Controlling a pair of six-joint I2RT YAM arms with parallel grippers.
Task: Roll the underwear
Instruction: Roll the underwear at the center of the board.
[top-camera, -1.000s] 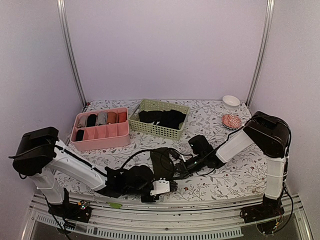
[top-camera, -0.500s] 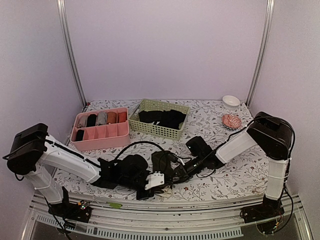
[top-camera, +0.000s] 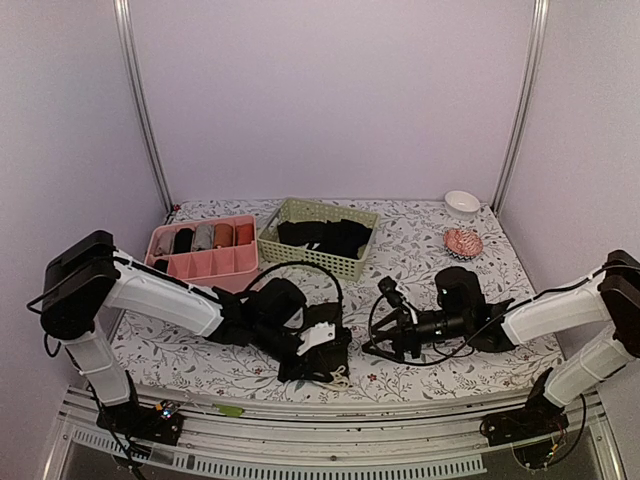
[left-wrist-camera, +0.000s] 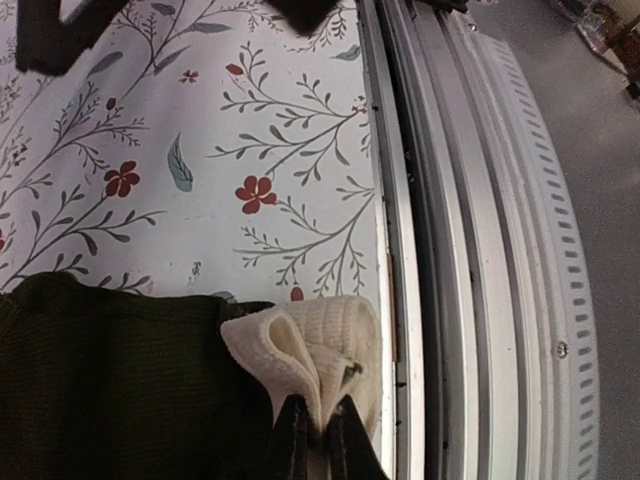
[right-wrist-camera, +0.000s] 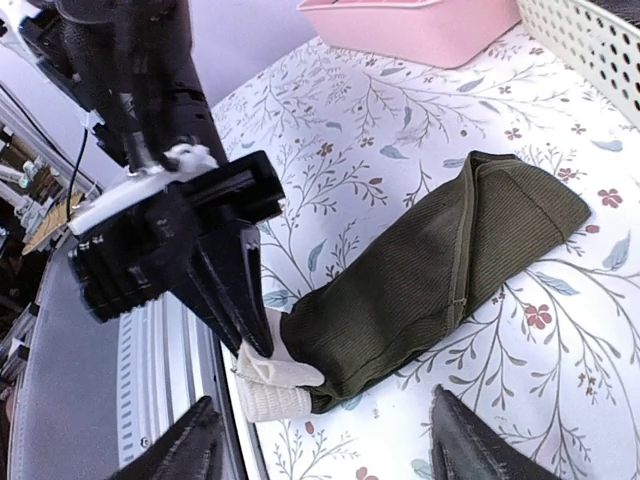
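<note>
Left jaws clamp the underwear (right-wrist-camera: 430, 270) at its waistband (left-wrist-camera: 310, 345) — right jaws nearby, spread.

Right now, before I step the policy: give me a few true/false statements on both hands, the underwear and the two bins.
1. The left hand is shut on the cream waistband of the underwear. True.
2. The right hand also grips the underwear. False: its fingers are spread open and hold nothing, clear of the cloth.
3. The underwear sits in the green basket. False: it lies on the table near the front edge; the basket holds black garments.
4. The pink tray has cloth bundles in its back row. True.
</note>
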